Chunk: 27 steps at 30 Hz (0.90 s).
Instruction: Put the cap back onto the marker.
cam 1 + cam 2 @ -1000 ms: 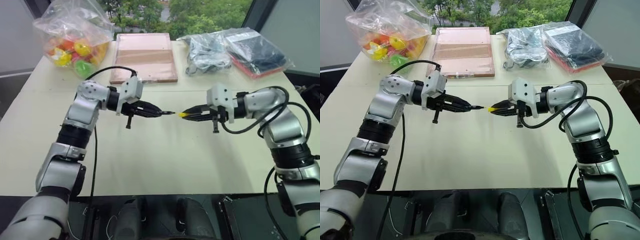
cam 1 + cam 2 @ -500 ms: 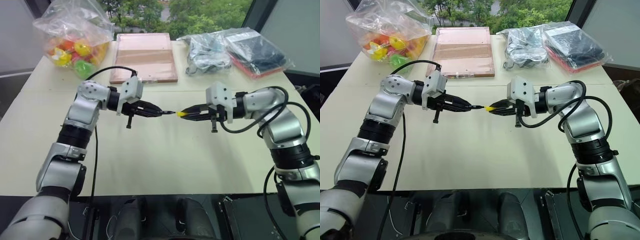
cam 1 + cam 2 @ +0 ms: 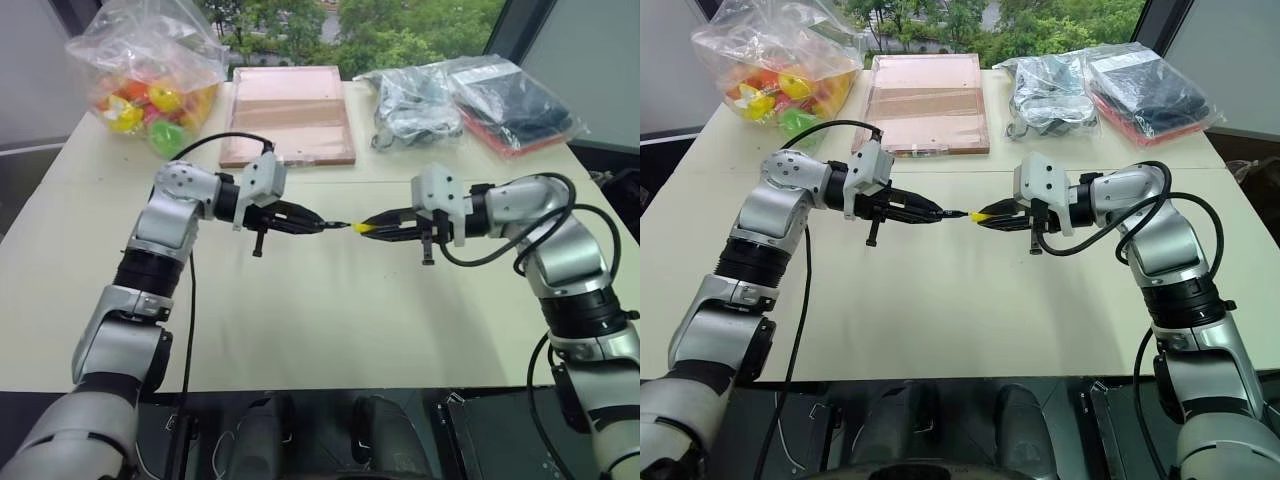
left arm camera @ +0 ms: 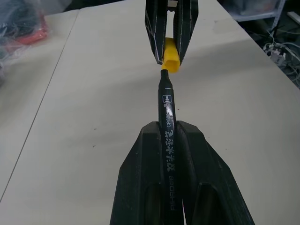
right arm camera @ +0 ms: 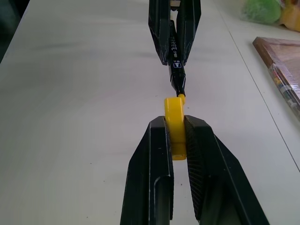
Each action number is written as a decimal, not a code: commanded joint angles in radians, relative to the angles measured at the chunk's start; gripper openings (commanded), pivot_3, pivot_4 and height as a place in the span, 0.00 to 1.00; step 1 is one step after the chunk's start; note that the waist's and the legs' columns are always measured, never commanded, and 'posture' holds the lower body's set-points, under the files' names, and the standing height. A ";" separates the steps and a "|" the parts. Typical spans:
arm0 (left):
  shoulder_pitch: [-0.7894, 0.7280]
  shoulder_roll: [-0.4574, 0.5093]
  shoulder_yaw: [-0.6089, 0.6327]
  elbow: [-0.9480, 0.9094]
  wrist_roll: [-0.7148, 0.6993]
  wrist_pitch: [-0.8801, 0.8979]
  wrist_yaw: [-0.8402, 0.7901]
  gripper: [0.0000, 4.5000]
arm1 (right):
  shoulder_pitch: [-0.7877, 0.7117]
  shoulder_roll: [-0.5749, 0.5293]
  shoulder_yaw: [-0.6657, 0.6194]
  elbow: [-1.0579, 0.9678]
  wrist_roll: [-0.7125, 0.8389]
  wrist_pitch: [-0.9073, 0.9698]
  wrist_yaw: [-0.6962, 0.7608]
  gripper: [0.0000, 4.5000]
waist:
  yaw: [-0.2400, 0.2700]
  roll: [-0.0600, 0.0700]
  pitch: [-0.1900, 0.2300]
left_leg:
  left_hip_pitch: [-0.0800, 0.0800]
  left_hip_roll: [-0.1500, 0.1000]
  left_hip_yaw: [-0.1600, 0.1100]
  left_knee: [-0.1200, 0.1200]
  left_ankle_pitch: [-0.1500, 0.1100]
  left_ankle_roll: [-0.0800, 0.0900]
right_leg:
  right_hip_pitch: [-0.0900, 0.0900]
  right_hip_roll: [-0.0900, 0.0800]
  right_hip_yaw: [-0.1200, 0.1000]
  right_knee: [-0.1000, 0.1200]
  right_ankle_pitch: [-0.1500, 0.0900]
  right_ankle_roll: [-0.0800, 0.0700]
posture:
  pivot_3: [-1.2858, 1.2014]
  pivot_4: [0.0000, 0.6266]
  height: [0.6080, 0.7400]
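L gripper (image 3: 318, 223) is clamped on the marker (image 4: 167, 112), w/ the marker's tip end sticking out past the fingertips toward the R side. R gripper (image 3: 372, 228) is clamped on the cap (image 5: 175, 123), fingers pinching it from both sides, cap's open end facing the marker. Both grippers are held above the counter (image 3: 320, 320), roughly mid-counter, pointing at each other, nearly level. In the R wrist view the marker's small yellow tip sits right at the cap's rim, a bit off to one side of the opening; can't tell if it's touching or already in. In the L wrist view the tip meets the cap's lower edge, marker and cap about in line. Cap not seated on the marker. Marker body is black w/ white print along it. At the counter's far side: a bag of toys (image 3: 150, 70) at the far L corner, a flat pinkish-brown board (image 3: 290, 112) in the middle, and two clear bags (image 3: 470, 95) w/ dark contents at the far R, all well apart from the grippers.
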State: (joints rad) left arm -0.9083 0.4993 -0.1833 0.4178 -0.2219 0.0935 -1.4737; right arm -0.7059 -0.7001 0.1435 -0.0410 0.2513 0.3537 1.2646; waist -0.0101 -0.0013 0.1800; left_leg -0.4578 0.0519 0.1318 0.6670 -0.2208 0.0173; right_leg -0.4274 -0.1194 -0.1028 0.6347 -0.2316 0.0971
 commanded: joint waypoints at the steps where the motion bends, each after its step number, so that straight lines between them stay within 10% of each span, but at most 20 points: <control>1: -0.007 0.005 -0.003 -0.033 0.002 -0.008 -0.001 0.00 | -0.022 0.008 -0.008 -0.016 0.010 -0.022 -0.009 0.02 | 0.000 0.000 0.000 | 0.000 0.000 0.000 0.000 0.000 0.000 | 0.000 0.000 0.000 0.000 0.000 0.000 | 0.52 0.24 1.00; 27: -0.016 0.020 0.013 0.001 0.009 -0.031 0.022 0.00 | -0.003 0.003 -0.006 0.009 0.000 -0.040 -0.019 0.02 | 0.000 0.000 0.000 | 0.000 0.000 0.000 0.000 0.000 0.000 | 0.000 0.000 0.000 0.000 0.000 0.000 | 0.52 0.24 1.00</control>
State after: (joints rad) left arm -0.9091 0.5183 -0.1817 0.4410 -0.2052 0.0718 -1.4545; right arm -0.6907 -0.6969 0.1506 -0.0124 0.2395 0.3205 1.2513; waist -0.0101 -0.0013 0.1799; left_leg -0.4579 0.0519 0.1319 0.6670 -0.2208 0.0173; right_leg -0.4274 -0.1194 -0.1028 0.6347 -0.2316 0.0971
